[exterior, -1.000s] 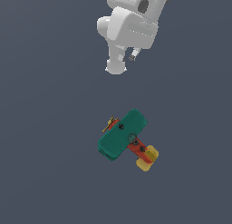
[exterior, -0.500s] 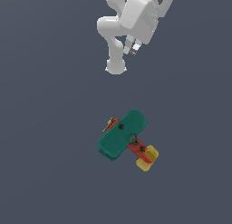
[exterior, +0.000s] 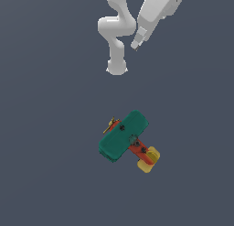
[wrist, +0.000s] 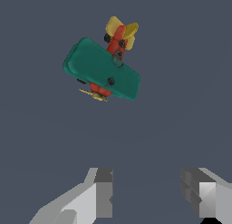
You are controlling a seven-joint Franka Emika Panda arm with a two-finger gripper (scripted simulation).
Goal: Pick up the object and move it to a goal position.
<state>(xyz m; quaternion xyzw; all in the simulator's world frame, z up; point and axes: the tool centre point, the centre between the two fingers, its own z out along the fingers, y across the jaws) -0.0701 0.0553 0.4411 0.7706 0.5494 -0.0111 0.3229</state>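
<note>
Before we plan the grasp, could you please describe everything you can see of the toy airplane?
The toy airplane is a small toy that looks like smooth plastic or painted wood. It has a broad teal-green wing with rounded corners, a red-orange body, a yellow tail and a small yellow propeller at the nose, with a few dark studs on top. It lies flat and upright on the dark grey floor, set diagonally, its tail toward the exterior view's lower right. Only the floor touches it; the gripper is open and well clear of it.
</note>
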